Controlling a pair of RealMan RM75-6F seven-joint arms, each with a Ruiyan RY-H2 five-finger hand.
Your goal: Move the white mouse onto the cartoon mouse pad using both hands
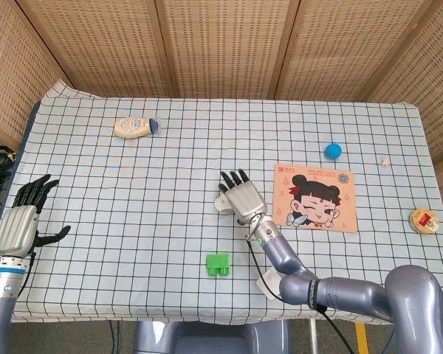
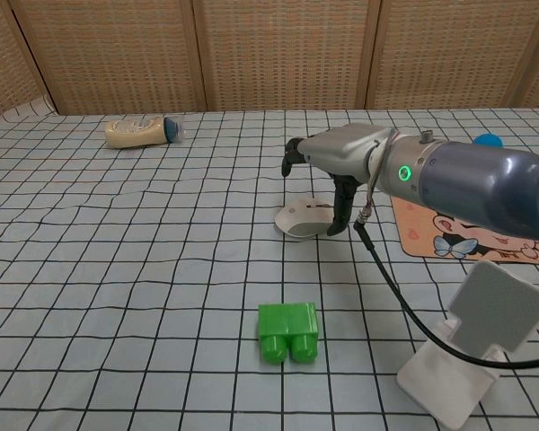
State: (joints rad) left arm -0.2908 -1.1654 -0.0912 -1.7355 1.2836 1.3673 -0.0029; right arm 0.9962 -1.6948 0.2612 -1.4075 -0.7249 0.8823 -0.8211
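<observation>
Near edge of the surface (image 2: pixel 90 359): a green block (image 2: pixel 288 331) and a white stand (image 2: pixel 467 355), neither part of the task. Left hand (image 1: pixel 18 225), at the left edge, holds nothing, its fingers spread. Mid-surface: the mouse (image 2: pixel 298 219) lies a little left of the pad (image 1: pixel 315 198), apart from it. Right hand (image 1: pixel 243 198) arches over the mouse, fingers (image 2: pixel 292 153) curled past its far side and thumb down at its right flank; whether it grips yet cannot be told. The mouse is probably light, rigid, and smooth-shelled, so liable to slip; the best hold would be across its narrow sides, low on the body, thumb opposing fingers. The pad looks thin and flat, likely to receive it without shifting. Far left: a bottle (image 1: pixel 135 127) lying on its side.
</observation>
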